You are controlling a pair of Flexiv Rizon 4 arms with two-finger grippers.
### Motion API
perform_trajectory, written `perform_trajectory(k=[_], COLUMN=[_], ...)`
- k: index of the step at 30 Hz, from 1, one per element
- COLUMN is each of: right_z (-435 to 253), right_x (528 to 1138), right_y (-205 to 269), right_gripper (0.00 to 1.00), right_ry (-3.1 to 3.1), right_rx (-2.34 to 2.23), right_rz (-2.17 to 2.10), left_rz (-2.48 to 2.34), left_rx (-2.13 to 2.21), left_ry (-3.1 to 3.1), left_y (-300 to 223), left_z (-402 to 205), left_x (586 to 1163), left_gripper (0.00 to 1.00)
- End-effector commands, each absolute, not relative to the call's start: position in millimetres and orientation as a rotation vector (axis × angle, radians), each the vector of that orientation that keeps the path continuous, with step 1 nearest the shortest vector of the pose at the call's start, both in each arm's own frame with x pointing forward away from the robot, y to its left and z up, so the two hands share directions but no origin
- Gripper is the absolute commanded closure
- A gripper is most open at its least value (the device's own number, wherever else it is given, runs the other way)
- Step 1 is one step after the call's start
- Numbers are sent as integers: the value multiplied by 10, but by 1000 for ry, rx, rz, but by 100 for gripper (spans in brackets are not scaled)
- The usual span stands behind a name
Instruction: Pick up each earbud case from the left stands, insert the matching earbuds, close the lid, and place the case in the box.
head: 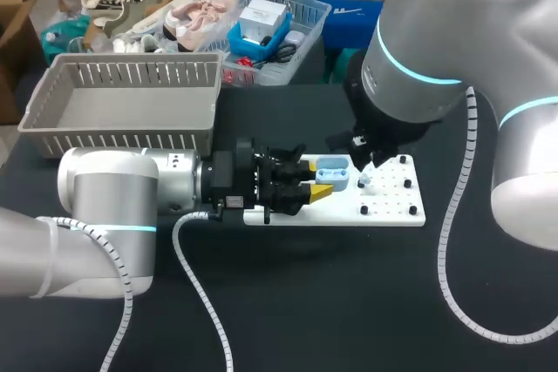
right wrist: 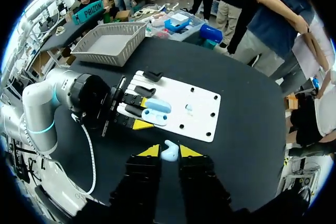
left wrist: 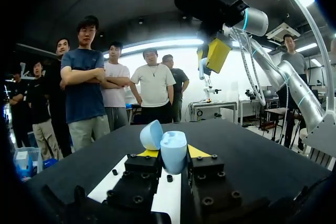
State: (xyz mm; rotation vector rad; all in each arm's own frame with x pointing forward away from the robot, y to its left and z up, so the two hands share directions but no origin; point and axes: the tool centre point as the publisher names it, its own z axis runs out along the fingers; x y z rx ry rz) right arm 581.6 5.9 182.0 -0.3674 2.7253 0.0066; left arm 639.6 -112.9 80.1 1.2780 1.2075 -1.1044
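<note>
My left gripper (head: 314, 178) lies level over the white stand board (head: 392, 202), shut on a light blue earbud case (head: 332, 172) whose lid stands open. In the left wrist view the case (left wrist: 174, 151) sits between the yellow tips, with its lid (left wrist: 151, 134) tilted back. High above the board, my right gripper (right wrist: 169, 151) (left wrist: 214, 55) is shut on a pale blue earbud (right wrist: 169, 153). The left wrist view shows it up ahead, beyond the case. A small pale piece (right wrist: 189, 107) lies on the board beside the case (right wrist: 155, 112).
A grey slatted basket (head: 122, 138) stands at the back left of the black table. Black pegs (head: 388, 207) dot the right end of the board, and dark stands (right wrist: 149, 76) sit at its other end. My right arm's bulk hides the back right.
</note>
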Motion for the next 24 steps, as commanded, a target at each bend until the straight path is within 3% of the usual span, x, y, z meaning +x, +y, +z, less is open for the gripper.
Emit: perform_trajectory(k=[1, 24], right_z=[1924, 1840], right_x=[5685, 5637], right_y=[108, 228], right_gripper=[100, 100], right_ry=[2707, 2706], right_rx=[-333, -338], right_rz=[-136, -96], left_rz=[-1104, -1104], left_rx=[1277, 1277], left_ry=[1206, 1206], left_y=[-1135, -1135], left_z=[794, 794], left_x=[6400, 6400], left_gripper=[100, 100])
